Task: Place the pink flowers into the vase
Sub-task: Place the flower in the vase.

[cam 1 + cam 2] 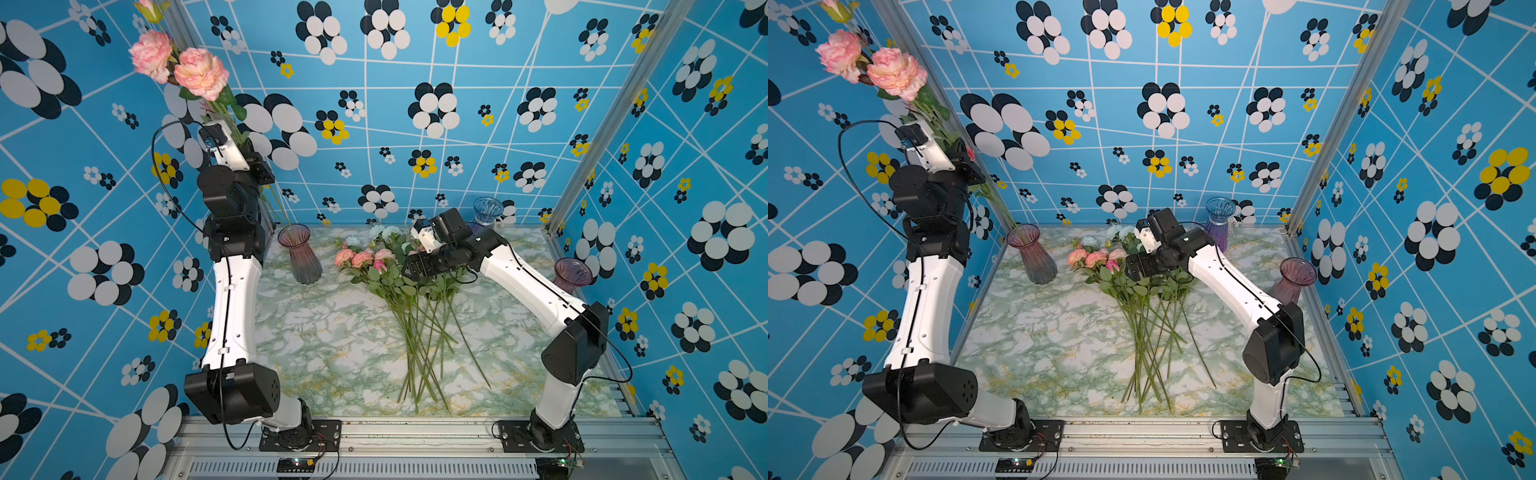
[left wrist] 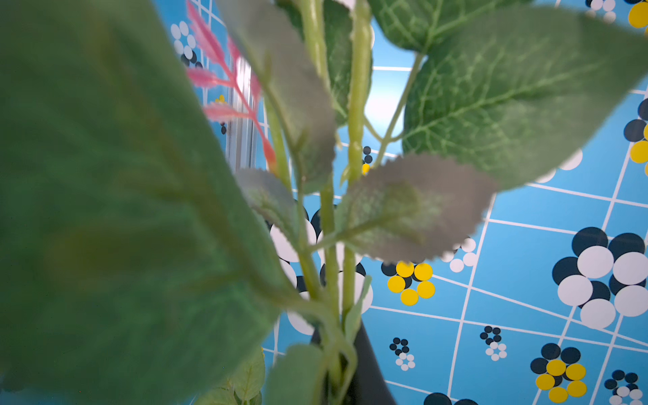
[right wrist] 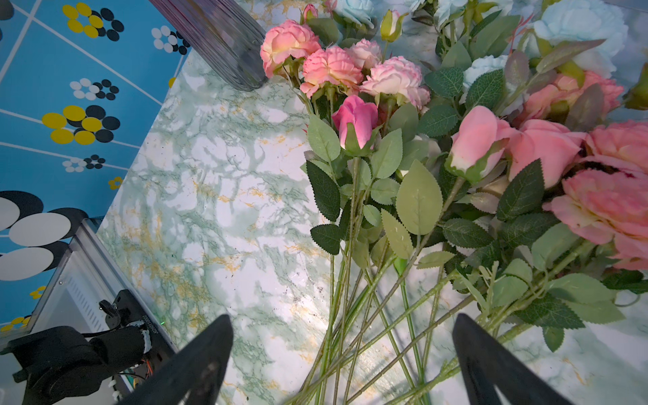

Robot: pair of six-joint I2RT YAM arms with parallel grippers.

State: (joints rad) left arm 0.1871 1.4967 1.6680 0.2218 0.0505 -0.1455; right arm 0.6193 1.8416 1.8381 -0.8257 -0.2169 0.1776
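- Left gripper (image 1: 252,154), raised high, is clenched on the stems of the held pink flowers (image 1: 185,68), whose stem ends reach the mouth of the purple vase (image 1: 300,253).
- Loose pink flowers (image 1: 360,257) lie mid-bench (image 1: 332,332).
- Right gripper (image 3: 343,354), released, hovers over their stems.

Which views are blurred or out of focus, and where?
Left wrist view: the large leaf nearest the lens is blurred, the wall behind sharp. Right wrist view: pink flowers crisp, the open right gripper dark and soft. Both top views: sharp, evenly lit.
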